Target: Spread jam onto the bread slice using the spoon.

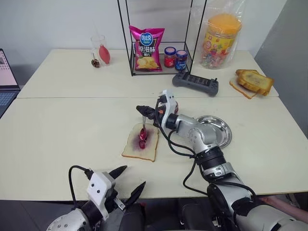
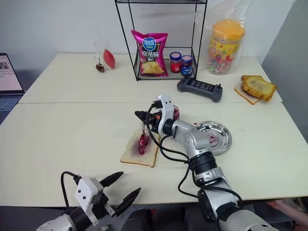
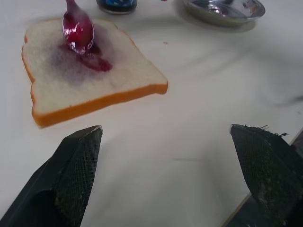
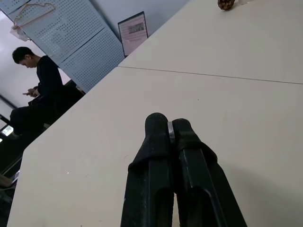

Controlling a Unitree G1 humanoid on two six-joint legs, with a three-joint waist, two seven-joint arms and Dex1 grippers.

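Spoon point(image 1: 143, 133): pinched by its handle tip in the right gripper point(image 1: 142, 110), hanging bowl-down so the jam-coated bowl rests on the bread slice's middle.
Right gripper: clenched on the handle, held level above the slice's far edge, which keeps the bowl free to drag.
Bread slice point(image 1: 139, 145): flat on the table point(image 1: 57, 125), purple smear at centre, margins bare; I judge spreading is unfinished.
Left gripper point(image 1: 129, 182): fingers spread, empty, well nearer than the slice.
Jam jar point(image 3: 116, 4): just beyond the slice.
Metal plate point(image 1: 222, 132): right of the slice.
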